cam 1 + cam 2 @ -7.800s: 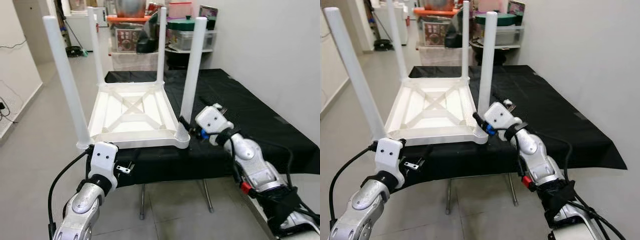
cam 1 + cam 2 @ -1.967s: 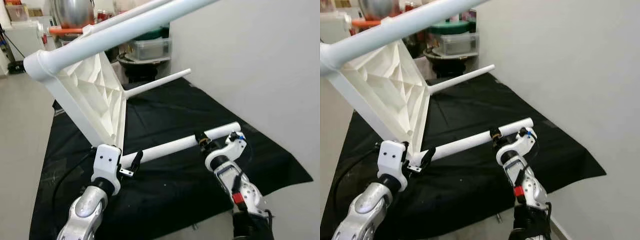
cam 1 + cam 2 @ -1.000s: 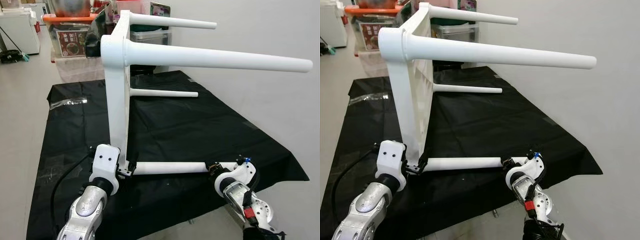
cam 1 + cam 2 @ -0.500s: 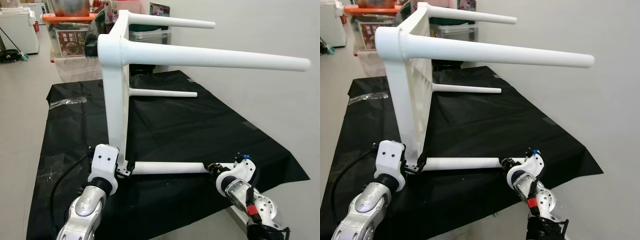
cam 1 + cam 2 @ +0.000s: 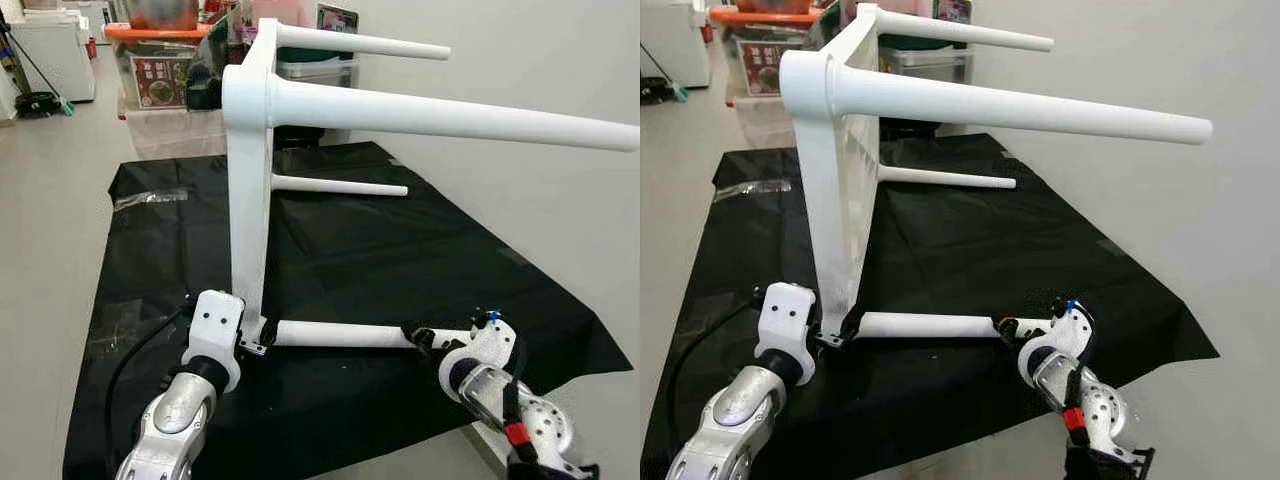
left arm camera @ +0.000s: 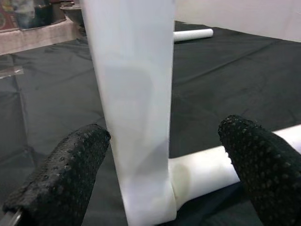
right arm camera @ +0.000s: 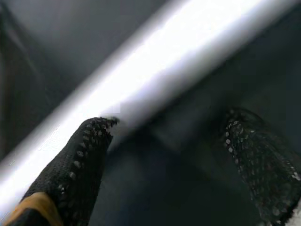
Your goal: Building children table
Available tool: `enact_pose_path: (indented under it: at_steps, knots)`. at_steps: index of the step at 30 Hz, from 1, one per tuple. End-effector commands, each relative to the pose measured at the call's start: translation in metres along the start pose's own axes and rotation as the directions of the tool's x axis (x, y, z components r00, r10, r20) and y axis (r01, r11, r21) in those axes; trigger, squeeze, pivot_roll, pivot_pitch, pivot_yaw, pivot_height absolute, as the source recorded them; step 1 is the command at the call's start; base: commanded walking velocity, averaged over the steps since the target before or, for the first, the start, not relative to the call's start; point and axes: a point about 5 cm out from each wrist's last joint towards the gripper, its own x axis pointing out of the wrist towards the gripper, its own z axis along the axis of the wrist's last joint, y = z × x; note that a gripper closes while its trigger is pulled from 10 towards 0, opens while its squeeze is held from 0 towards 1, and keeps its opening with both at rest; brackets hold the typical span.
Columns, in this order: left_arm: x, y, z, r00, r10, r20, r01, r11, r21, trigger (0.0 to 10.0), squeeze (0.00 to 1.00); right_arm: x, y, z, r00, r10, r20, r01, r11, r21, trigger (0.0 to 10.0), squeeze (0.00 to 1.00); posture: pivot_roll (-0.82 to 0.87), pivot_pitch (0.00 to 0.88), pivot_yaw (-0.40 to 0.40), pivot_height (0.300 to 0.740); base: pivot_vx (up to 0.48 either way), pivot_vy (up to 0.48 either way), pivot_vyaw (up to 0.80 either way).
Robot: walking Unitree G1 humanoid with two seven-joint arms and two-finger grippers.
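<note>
Tipped over from standing legs-up on its top 7.8 s ago, the white children's table [image 5: 250, 190] now stands on edge on the black-draped counter [image 5: 400, 260], its top upright and all 4 legs pointing level toward the robot's right. The lowest near leg [image 5: 340, 335] lies just above the cloth. Left claw [image 6: 155, 174] sits at the bottom corner where that leg joins the top; its 2 fingers [image 6: 61, 174] are spread wide on either side of the top's edge and do not clearly press it, so it looks open rather than gripping. Right claw [image 5: 425, 337] is at the far end of the same leg; in its wrist view the fingers [image 7: 87, 160] stand apart, 1 touching the leg, the other well off it, so this too reads as open or only loosely around it. The step in hand seems to be turning the built table over toward its feet. The next move likely calls for a firm hold on the leg and corner, then a further roll so the legs swing down off the counter edge. The upper near leg's tip is cut off in the left eye view, and the right wrist view is blurred.
</note>
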Motion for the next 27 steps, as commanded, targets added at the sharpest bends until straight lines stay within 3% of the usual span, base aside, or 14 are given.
enact_pose_path:
  at_steps: [1,10,11,12,13,15,16,17,18,23,24,25,26,27]
  knots:
    - [0.000,0.000,-0.004,1.000,-0.006,-0.015,0.006,1.000,0.000,10.0,0.00,-0.007,-0.004,0.000,1.000,-0.012,-0.020,0.011,1.000,-0.029,10.0,1.00,0.05,0.000,-0.067,0.740,0.000,0.000,0.00]
    - [0.000,-0.003,-0.004,1.000,-0.014,-0.014,0.013,1.000,-0.006,10.0,0.00,-0.026,-0.002,0.010,0.999,0.047,0.012,-0.045,0.989,-0.139,10.0,1.00,0.04,0.000,-0.066,0.740,0.000,0.000,0.00]
    - [0.000,-0.003,-0.004,1.000,-0.016,-0.012,0.016,1.000,-0.007,10.0,0.00,-0.040,0.014,0.022,0.985,0.133,0.108,-0.081,0.916,-0.392,10.0,1.00,0.02,0.000,-0.055,0.740,0.000,0.000,0.00]
    - [0.001,-0.003,-0.004,1.000,-0.017,-0.012,0.017,1.000,-0.007,10.0,0.00,-0.047,0.021,0.028,0.970,0.174,0.168,-0.062,0.849,-0.525,10.0,1.00,0.02,0.000,-0.054,0.740,0.000,0.000,0.00]
    - [0.001,-0.003,-0.004,1.000,-0.017,-0.012,0.017,1.000,-0.007,10.0,0.00,-0.047,0.021,0.028,0.970,0.174,0.168,-0.062,0.849,-0.525,10.0,1.00,0.02,0.000,-0.054,0.740,0.000,0.000,0.00]
    - [0.001,-0.003,-0.004,1.000,-0.019,-0.012,0.019,1.000,-0.006,10.0,0.00,-0.056,0.029,0.040,0.932,0.225,0.283,0.039,0.715,-0.698,10.0,1.00,0.01,0.000,-0.053,0.740,0.000,0.000,0.00]
    - [0.001,-0.003,-0.004,1.000,-0.019,-0.012,0.019,1.000,-0.006,10.0,0.00,-0.056,0.029,0.040,0.932,0.225,0.283,0.039,0.715,-0.698,10.0,1.00,0.01,0.000,-0.053,0.740,0.000,0.000,0.00]
    - [0.001,-0.003,-0.005,1.000,-0.020,-0.012,0.020,1.000,-0.006,10.0,0.00,-0.062,0.031,0.050,0.896,0.249,0.368,0.133,0.639,-0.757,10.0,1.00,0.01,0.000,-0.052,0.740,0.000,0.000,0.00]
    - [0.002,-0.003,-0.005,1.000,-0.022,-0.012,0.022,1.000,-0.007,10.0,0.00,-0.068,0.031,0.060,0.851,0.257,0.457,0.248,0.571,-0.783,10.0,1.00,0.01,0.000,-0.051,0.740,0.000,0.000,0.00]
    - [0.002,-0.004,-0.005,1.000,-0.024,-0.012,0.024,1.000,-0.009,10.0,0.00,-0.077,0.029,0.075,0.776,0.251,0.579,0.417,0.484,-0.769,10.0,1.00,0.01,0.000,-0.052,0.740,0.000,0.000,0.00]
    - [0.002,-0.005,-0.005,1.000,-0.025,-0.011,0.025,1.000,-0.009,10.0,0.00,-0.084,0.028,0.087,0.718,0.246,0.652,0.511,0.451,-0.732,10.0,1.00,0.01,0.000,-0.052,0.740,0.000,0.000,0.00]
    - [0.002,-0.005,-0.005,1.000,-0.025,-0.011,0.025,1.000,-0.009,10.0,0.00,-0.084,0.028,0.087,0.718,0.246,0.652,0.511,0.451,-0.732,10.0,1.00,0.01,0.000,-0.052,0.740,0.000,0.000,0.00]
    - [0.003,-0.004,-0.004,1.000,-0.024,-0.011,0.024,1.000,-0.009,10.0,0.00,-0.092,0.031,0.099,0.638,0.260,0.725,0.602,0.419,-0.680,10.0,1.00,0.01,0.000,-0.051,0.740,0.000,0.000,0.00]
    - [0.004,-0.004,-0.004,1.000,-0.022,-0.010,0.022,1.000,-0.007,10.0,0.00,-0.102,0.037,0.110,0.537,0.304,0.787,0.702,0.357,-0.617,10.0,0.65,0.01,0.000,-0.050,0.740,0.000,0.000,0.00]
